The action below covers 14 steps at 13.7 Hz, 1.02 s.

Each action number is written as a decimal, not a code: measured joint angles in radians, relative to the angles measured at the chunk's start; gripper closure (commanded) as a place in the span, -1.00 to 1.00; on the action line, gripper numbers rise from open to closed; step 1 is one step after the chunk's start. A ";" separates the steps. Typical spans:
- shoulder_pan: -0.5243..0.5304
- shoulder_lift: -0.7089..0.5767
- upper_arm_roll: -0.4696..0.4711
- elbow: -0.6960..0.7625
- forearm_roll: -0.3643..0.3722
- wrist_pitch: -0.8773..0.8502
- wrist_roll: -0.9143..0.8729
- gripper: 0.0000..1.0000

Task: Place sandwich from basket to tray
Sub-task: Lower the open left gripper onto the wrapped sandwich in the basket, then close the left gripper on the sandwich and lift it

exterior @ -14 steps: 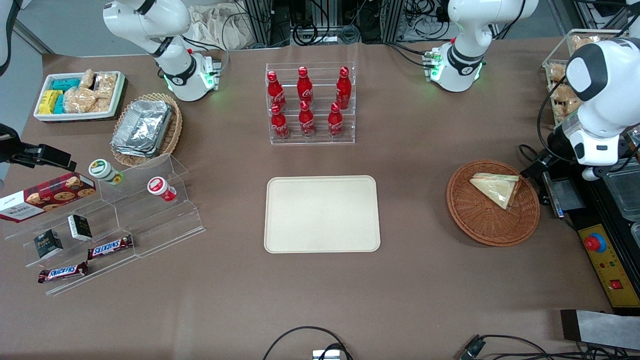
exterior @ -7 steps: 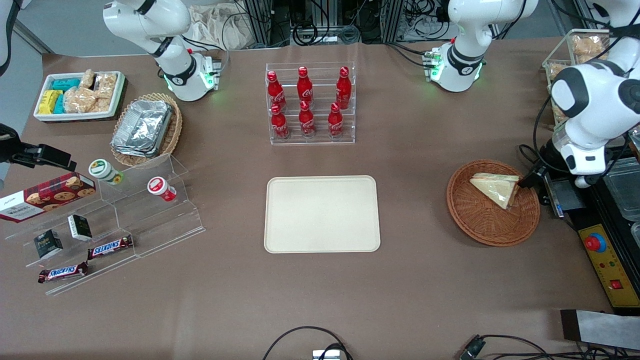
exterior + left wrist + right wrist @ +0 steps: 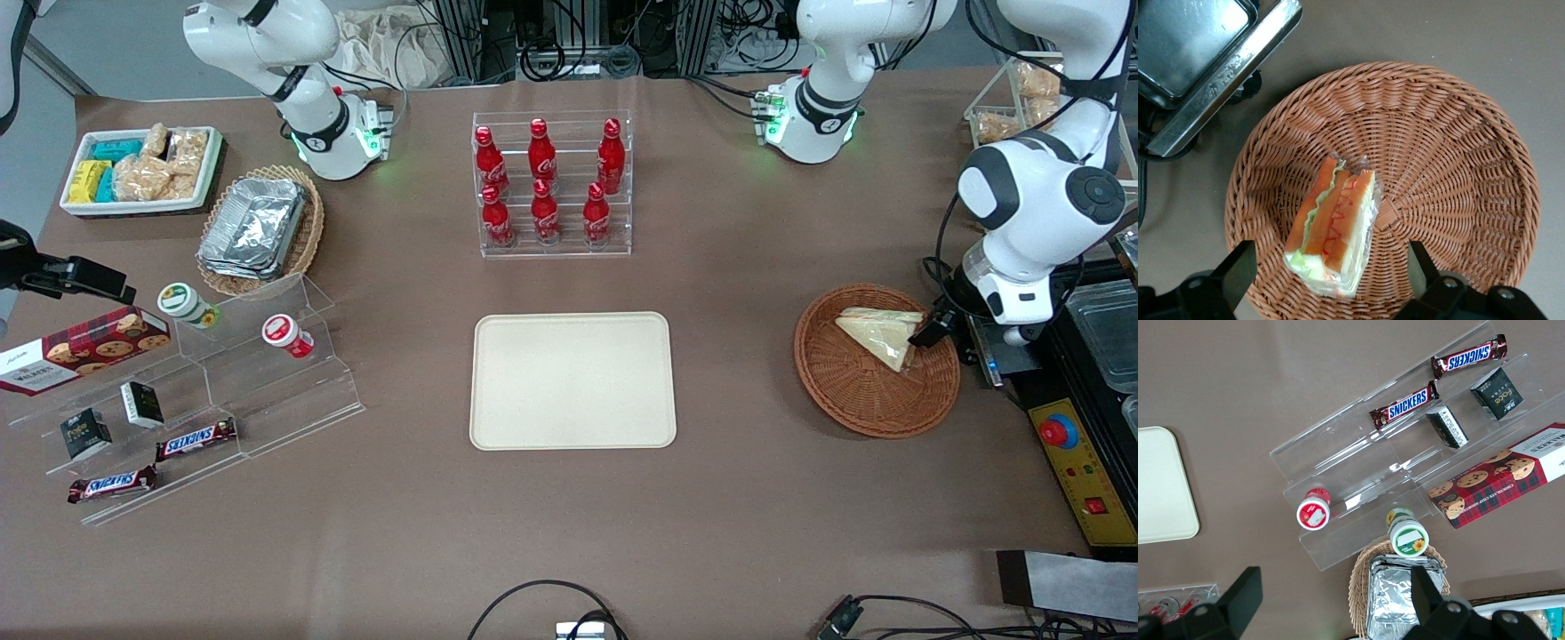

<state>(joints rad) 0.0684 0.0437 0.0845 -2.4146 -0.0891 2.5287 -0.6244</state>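
Observation:
The sandwich (image 3: 878, 335), a clear-wrapped wedge with orange and green filling (image 3: 1333, 227), lies in the round reddish-brown wicker basket (image 3: 867, 400) toward the working arm's end of the table. My left gripper (image 3: 967, 333) hangs above the basket's rim on that end, open. In the left wrist view the gripper (image 3: 1330, 270) straddles the sandwich's wide end from above, with a wide gap to each finger. The cream tray (image 3: 573, 380) lies flat in the middle of the table with nothing on it.
A clear rack of red cola bottles (image 3: 551, 187) stands farther from the front camera than the tray. A black stand with a metal tray (image 3: 1211, 60) and a yellow control box (image 3: 1080, 476) sit beside the basket. Snack shelves (image 3: 196, 391) are toward the parked arm's end.
The left arm has come down toward the basket over the last second. Its gripper has come lower, still open. The sandwich has not moved.

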 measured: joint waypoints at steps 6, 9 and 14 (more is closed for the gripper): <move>-0.001 0.037 -0.001 -0.006 -0.010 0.033 0.000 -1.00; -0.007 0.050 -0.003 -0.009 -0.032 0.049 0.000 -1.00; -0.014 0.080 -0.010 -0.053 -0.036 0.144 0.000 -1.00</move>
<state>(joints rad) 0.0549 0.1238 0.0750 -2.4673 -0.1250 2.6728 -0.6249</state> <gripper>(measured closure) 0.000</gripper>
